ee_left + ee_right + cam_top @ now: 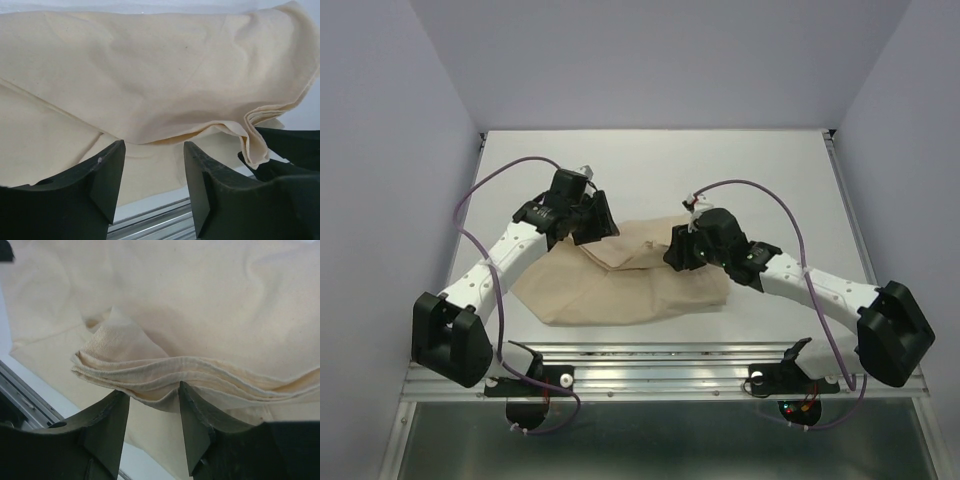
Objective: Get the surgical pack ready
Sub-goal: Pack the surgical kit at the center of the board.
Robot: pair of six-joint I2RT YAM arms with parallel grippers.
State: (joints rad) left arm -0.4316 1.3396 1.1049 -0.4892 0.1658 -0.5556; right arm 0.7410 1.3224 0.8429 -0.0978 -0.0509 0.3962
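The surgical pack shows as a beige woven cloth (pixel 630 280), folded into a loose bundle at the middle of the white table. My left gripper (pixel 597 222) hovers at the cloth's far left corner. In the left wrist view its jaws (pixel 154 172) stand open with nothing between them, and the cloth (pixel 150 75) hangs just beyond the tips. My right gripper (pixel 678 250) sits at the cloth's right upper edge. Its jaws (pixel 154 405) are open too, and the layered cloth edge (pixel 150 375) lies across the fingertips, sagging a little into the gap.
An aluminium rail (pixel 660 355) runs along the table's near edge, by the arm bases. White walls close the table (pixel 770 180) in at the back and sides. Purple cables (pixel 470 215) loop above both arms.
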